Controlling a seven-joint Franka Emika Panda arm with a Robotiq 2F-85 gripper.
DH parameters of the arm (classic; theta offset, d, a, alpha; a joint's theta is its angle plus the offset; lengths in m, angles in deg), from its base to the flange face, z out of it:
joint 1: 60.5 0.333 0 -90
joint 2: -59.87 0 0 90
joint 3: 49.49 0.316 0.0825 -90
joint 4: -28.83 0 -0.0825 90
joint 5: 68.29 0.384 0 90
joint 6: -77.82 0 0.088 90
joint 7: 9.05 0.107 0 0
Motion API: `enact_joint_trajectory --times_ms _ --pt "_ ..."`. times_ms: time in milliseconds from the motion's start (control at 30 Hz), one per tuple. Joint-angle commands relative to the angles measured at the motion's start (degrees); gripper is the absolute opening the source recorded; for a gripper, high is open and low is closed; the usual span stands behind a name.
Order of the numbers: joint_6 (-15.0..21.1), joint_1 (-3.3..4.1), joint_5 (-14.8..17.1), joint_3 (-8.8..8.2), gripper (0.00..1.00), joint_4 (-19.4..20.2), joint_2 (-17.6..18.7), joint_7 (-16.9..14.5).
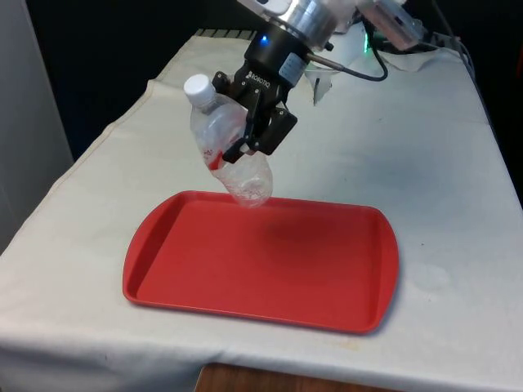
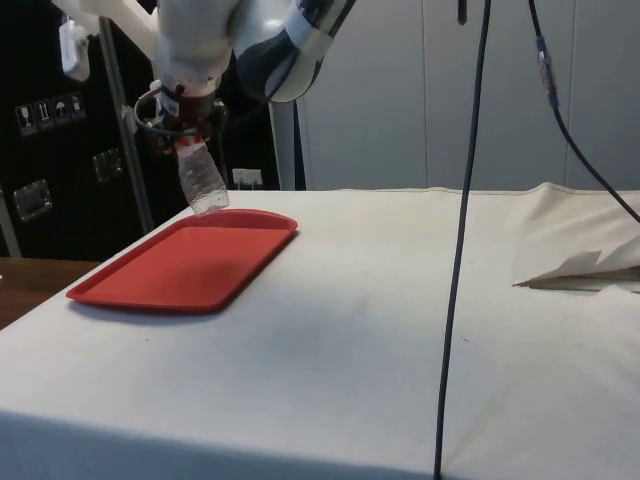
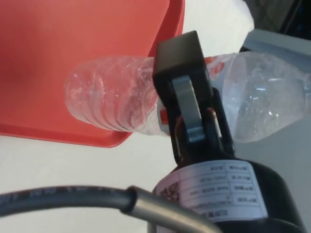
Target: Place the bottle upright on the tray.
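A clear plastic bottle (image 1: 233,151) with a white cap (image 1: 197,86) and a red label hangs tilted in the air, cap up and leaning toward the front view's left. My black gripper (image 1: 245,131) is shut on its middle. The bottle's base (image 1: 253,189) hovers just above the far rim of the red tray (image 1: 270,269). In the side view the bottle (image 2: 202,180) hangs over the tray's far corner (image 2: 270,222). The wrist view shows one finger (image 3: 187,104) pressed across the crumpled bottle (image 3: 112,99), with the tray (image 3: 73,58) beneath.
The tray lies on the white cloth near the table's front edge. Crumpled white paper (image 1: 327,77) sits at the far end by the robot's base. A black cable (image 2: 460,240) hangs down in the side view. Open cloth spreads on the front view's right.
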Motion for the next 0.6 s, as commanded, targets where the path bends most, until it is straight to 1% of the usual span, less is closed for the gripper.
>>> enact_joint_trajectory --times_ms 0,67,100,200,233,267,333,367,467,500,533,567 --pt "0.3 1.15 -2.2 -1.49 0.33 -0.8 0.3 2.8" --pt "0.1 1.20 -3.7 -1.43 0.33 -0.8 0.3 4.1" --pt "-0.1 1.32 -5.3 -1.38 0.33 -0.9 0.3 5.6" --pt "-0.6 1.49 -7.7 -1.26 0.33 -0.9 0.3 7.8" --pt "-0.7 0.46 -6.4 0.00 0.33 -0.2 0.0 6.0" --pt "-0.7 1.55 -8.4 -1.20 0.33 -0.9 0.3 8.5" --pt "-1.1 1.66 -10.0 -1.09 0.33 -1.0 0.2 10.0" --pt "-1.5 1.83 -11.5 -1.03 0.33 -1.0 0.2 11.3" --pt "-2.2 2.01 -13.6 -0.74 0.33 -1.1 0.2 13.3" --pt "-2.4 1.03 -12.4 0.46 0.33 -0.5 0.0 11.6" --pt "-2.5 2.01 -14.3 -0.57 0.33 -1.1 0.2 13.9" --pt "-3.1 2.01 -15.7 -0.23 0.33 -1.1 0.1 15.1"
